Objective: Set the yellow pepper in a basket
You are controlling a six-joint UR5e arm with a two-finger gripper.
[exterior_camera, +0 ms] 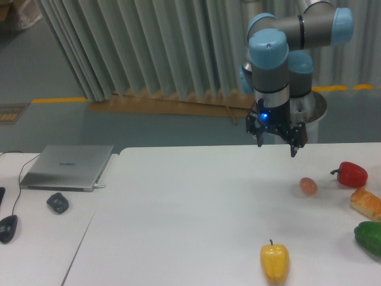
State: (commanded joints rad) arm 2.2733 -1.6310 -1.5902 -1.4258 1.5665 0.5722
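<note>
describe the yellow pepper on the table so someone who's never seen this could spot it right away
On the white table, look along the near edge, right of centre, well below the gripper. The yellow pepper lies there alone, glossy with a short dark stem, the only yellow vegetable.

Glossy yellow on the yellow pepper (274,263), dark stem, below the gripper (277,147); black on the claw's fingers, blue glow above them; red on the red pepper (350,174) to its right; green on the green pepper (370,238) lower right; pinkish-tan on the egg (308,186); silver-grey on the laptop (68,167) far left; white across the table (190,226).
</note>
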